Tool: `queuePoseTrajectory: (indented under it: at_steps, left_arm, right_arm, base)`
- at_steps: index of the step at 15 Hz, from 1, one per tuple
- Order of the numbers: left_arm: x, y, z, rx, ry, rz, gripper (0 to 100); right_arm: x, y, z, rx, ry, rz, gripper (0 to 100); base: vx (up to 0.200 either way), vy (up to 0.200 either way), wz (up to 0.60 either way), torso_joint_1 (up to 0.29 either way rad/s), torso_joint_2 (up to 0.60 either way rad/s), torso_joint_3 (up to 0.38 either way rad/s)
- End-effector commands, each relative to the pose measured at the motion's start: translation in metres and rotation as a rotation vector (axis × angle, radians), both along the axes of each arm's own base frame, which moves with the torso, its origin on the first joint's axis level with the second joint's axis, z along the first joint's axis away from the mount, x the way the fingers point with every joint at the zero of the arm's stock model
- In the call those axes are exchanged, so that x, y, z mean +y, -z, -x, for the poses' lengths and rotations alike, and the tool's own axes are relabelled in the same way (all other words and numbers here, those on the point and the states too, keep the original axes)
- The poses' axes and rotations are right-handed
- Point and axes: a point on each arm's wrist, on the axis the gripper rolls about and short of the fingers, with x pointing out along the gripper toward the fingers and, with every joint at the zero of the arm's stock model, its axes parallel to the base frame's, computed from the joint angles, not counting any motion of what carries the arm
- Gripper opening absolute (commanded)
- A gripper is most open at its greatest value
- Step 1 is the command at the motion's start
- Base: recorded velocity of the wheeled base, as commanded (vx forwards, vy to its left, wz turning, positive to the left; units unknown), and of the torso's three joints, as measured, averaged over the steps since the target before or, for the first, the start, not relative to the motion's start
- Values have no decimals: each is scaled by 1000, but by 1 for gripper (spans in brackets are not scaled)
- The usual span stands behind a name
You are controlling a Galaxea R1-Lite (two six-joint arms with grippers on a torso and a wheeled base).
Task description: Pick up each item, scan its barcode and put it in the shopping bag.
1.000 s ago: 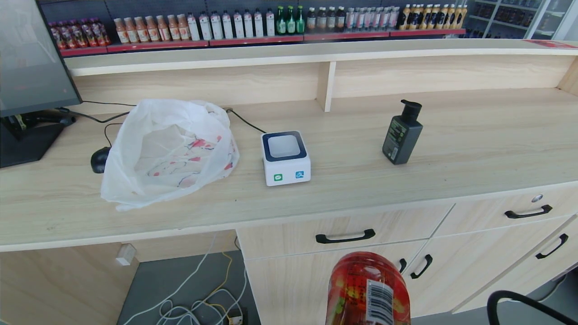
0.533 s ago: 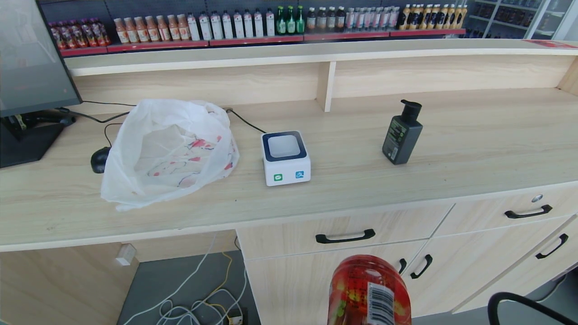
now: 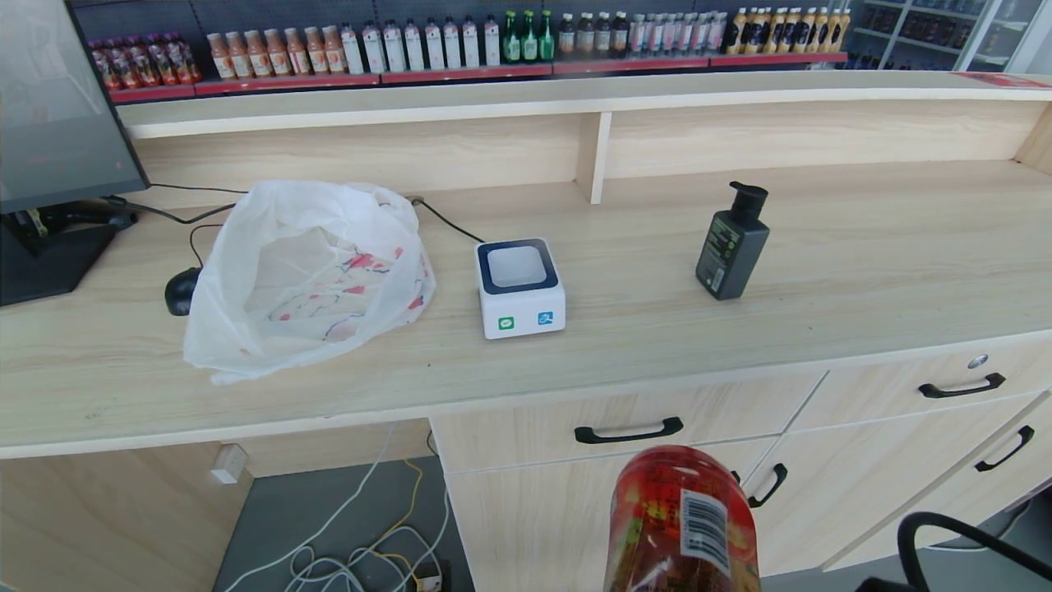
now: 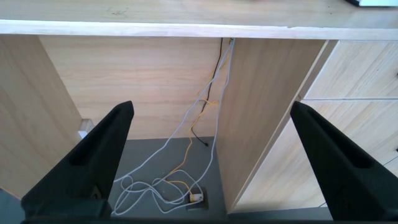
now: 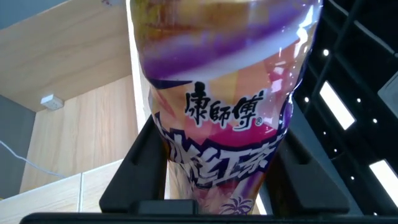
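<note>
Fingers on my right gripper press against both sides of the drink bottle, one black finger along each flank of its lower body. The arm holds it on its side in front of the drawers, below the front edge of the table. From the head camera the bottle sits at 6 o'clock of the scanner, well apart from it, with its barcode turned up towards me.

My left gripper hangs low, beneath the table edge, its fingers spread wide with nothing between them. It faces the open recess under the table, where loose cables lie on the floor.

On the table, the white shopping bag lies slumped with its mouth open at 9 o'clock of the scanner. A dark pump bottle stands upright at 3 o'clock of the scanner, well apart. A black mouse rests just beside the bag at its 9 o'clock.
</note>
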Motion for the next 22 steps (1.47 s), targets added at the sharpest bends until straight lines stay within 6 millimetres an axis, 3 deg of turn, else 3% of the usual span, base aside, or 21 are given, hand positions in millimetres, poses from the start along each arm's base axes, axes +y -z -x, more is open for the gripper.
queuePoseTrajectory:
  at_steps: [1,8,12,16,19,22]
  left_arm:
    - [0,0,0,0,0,0,100]
    - [0,0,0,0,0,0,100]
    - [0,0,0,0,0,0,100]
    - [0,0,0,0,0,0,100]
    - [0,0,0,0,0,0,100]
    - [0,0,0,0,0,0,100]
  right_arm:
    - [-7,-3,-8,-4,7,-10,0]
    - [-14,-5,-29,-38,5,-6,0]
    - [-17,-9,-27,-15,-2,-30,0]
    - [-30,-33,-49,183,52,-188,0]
    - [-22,-56,-64,291,45,-324,0]
    - [-16,-59,-76,539,107,-484,0]
  base:
    - [0,0,0,0,0,0]
    - [0,0,0,0,0,0]
    - [0,0,0,0,0,0]
    - [0,0,0,0,0,0]
    - [0,0,0,0,0,0]
    - [0,0,0,0,0,0]
